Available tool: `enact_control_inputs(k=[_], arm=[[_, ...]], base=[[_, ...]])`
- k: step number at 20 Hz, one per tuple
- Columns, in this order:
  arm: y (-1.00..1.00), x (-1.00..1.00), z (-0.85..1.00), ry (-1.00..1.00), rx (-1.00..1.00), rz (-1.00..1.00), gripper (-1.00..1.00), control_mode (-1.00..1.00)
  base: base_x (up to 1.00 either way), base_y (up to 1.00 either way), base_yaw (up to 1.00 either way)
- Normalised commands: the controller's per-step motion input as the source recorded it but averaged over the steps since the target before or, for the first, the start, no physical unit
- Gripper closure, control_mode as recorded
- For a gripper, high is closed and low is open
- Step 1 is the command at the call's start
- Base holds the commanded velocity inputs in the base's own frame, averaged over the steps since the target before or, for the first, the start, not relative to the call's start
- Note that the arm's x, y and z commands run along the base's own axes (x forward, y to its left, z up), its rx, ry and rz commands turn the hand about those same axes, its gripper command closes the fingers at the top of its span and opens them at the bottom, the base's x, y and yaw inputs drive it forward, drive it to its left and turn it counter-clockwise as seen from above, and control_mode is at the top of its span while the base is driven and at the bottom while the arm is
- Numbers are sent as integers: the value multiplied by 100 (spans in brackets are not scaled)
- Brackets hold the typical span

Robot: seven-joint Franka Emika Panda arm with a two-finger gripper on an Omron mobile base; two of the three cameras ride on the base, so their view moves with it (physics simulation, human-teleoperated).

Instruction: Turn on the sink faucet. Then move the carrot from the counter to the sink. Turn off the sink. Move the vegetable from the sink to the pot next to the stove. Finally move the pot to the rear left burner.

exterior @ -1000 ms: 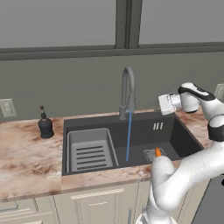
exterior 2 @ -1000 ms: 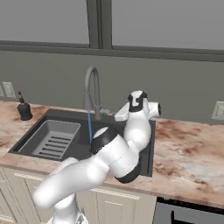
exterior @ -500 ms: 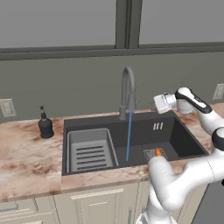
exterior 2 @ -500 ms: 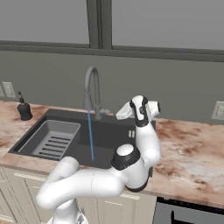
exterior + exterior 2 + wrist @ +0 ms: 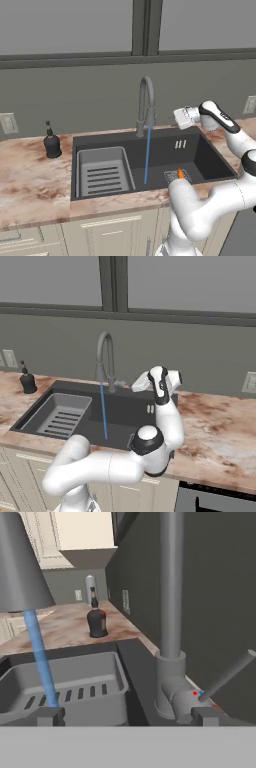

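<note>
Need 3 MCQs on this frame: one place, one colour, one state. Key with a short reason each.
1. Where is the carrot?
A. On the counter
B. In the sink
C. In a pot

2. What colour is the soap dispenser?
A. Black
B. White
C. Green

3. What state is the faucet in?
A. Off
B. Running
C. Dripping only

Key:
1 B: it lies on the floor of the sink, by the drain.
2 A: the bottle left of the basin is dark.
3 B: a steady blue stream falls from the spout.
</note>
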Motion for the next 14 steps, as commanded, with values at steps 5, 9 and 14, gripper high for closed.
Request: enact_control_inputs(k=[5, 9, 14], arm=[[4, 0, -4, 1, 1, 0, -100, -100], [4, 0, 0, 7, 4, 0, -100, -100], [12, 2, 0, 10, 3, 0, -100, -100]], base=[[0, 0, 0], [0, 0, 0], [0, 0, 0]])
